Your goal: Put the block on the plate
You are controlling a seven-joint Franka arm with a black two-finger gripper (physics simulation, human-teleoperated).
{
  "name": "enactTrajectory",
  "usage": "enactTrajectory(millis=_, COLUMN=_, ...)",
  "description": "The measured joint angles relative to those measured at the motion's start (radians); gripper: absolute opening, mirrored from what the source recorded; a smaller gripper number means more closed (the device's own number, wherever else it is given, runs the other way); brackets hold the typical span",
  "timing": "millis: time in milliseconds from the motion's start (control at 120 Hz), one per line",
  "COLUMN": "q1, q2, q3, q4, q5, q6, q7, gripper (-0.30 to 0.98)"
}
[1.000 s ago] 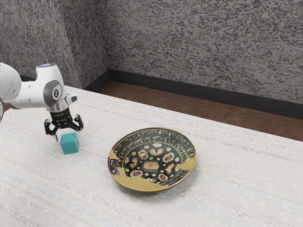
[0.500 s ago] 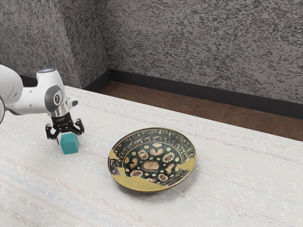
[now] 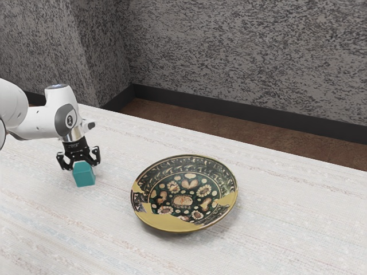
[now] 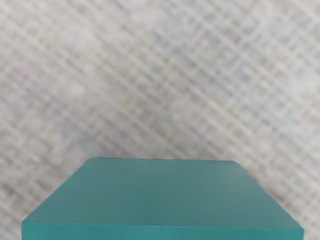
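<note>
There is one block (image 3: 85,176), a single teal one, and one plate (image 3: 183,200), so the two small things on the table (image 3: 275,235) come to two in all; the table itself counts one, the arm (image 3: 66,117) counts one, and the gripper (image 3: 84,165) at its end counts one; beyond the table there is one brown floor (image 3: 241,136), and of the block's faces, two can be counted in the wrist view
</note>
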State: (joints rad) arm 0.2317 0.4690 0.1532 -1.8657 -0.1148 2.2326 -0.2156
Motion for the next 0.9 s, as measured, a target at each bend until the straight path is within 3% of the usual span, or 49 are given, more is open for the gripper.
enactTrajectory(millis=442, q1=-0.033, q2=-0.034, q3=-0.002, q4=0.020, q5=0.010, q6=-0.008, q7=0.006, gripper=0.41)
enactTrajectory(millis=617, q1=-0.228, q2=-0.137, q3=-0.004, q4=0.048, q5=0.030, q6=-0.047, q7=0.004, gripper=0.39)
enactTrajectory(millis=900, q1=-0.481, q2=-0.181, q3=-0.047, q4=0.050, q5=0.053, q6=-0.082, q7=-0.009, gripper=0.39)
